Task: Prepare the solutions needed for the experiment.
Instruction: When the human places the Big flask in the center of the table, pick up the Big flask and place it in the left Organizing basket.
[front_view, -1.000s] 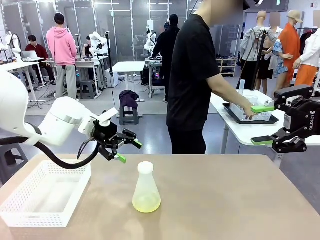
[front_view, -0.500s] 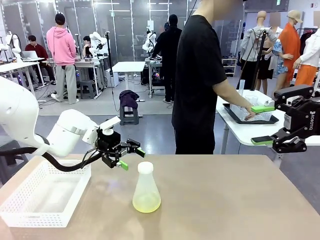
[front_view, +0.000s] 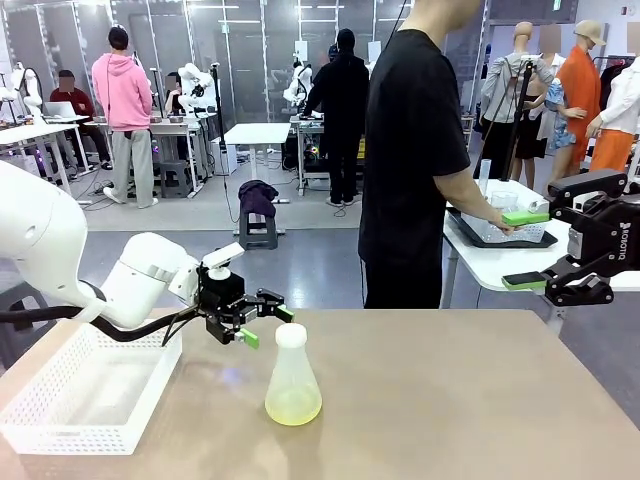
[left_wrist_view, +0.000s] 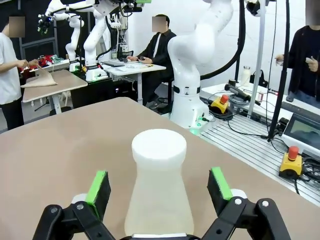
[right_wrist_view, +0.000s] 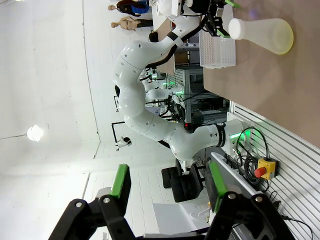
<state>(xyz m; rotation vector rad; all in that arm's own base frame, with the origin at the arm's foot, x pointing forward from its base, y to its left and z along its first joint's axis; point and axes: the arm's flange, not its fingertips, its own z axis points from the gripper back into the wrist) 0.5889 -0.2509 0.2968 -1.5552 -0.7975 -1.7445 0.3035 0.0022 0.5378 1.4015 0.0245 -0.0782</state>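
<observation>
Step in hand, by my read: approach to grasp. L gripper was beside the neck of the frosted conical flask, fingers apart, nothing held. The flask stood upright mid-table, a little pale yellow-green solution in its base. White mesh basket sat well to the robot's left.

Next move probably calls for advancing so the neck sits between the pads, then closing gently; the flask looks top-light, so it could tip if nudged.

L wrist cam showed the flask's capped top centred between the open fingers, not touching; front cam didn't show that alignment. R gripper hung off-table, fingers apart, empty; its wrist cam caught the flask far off. Person stood at a side table behind.
</observation>
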